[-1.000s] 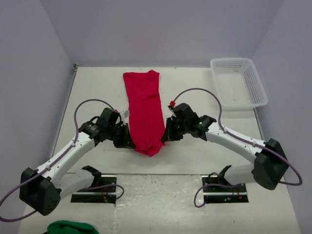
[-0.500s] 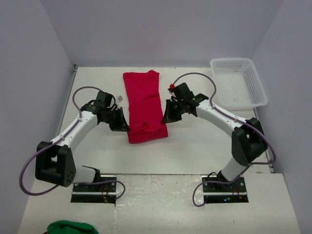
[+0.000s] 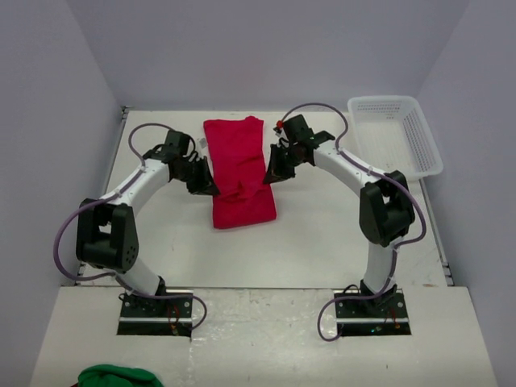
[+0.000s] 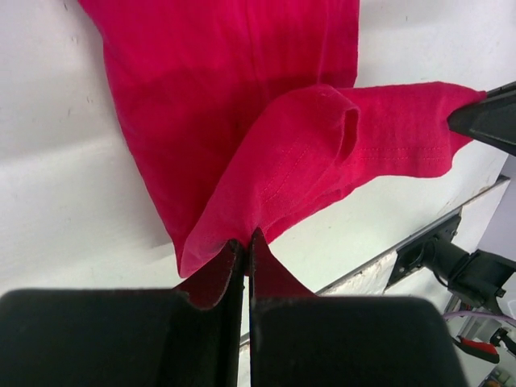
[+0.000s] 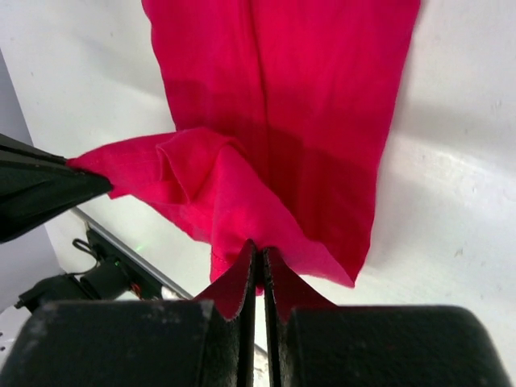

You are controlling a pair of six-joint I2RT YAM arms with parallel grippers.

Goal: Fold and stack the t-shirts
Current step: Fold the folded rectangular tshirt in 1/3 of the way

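A bright red t-shirt (image 3: 239,169) lies as a long narrow strip on the white table, its near end lifted and carried back over itself. My left gripper (image 3: 206,189) is shut on the left corner of that end (image 4: 242,242). My right gripper (image 3: 270,176) is shut on the right corner (image 5: 260,251). In the wrist views the held hem (image 4: 322,153) sags in a loose fold between both grippers above the flat lower layer (image 5: 290,89). The far end of the shirt lies flat near the back wall.
A white plastic mesh basket (image 3: 393,135) stands at the back right corner. A green cloth (image 3: 113,376) shows at the bottom left, below the table's front edge. Grey walls close in the table on three sides.
Both grippers have moved away from the arm bases toward the back wall, carrying the shirt's near end over the rest. The visible strip has become shorter.
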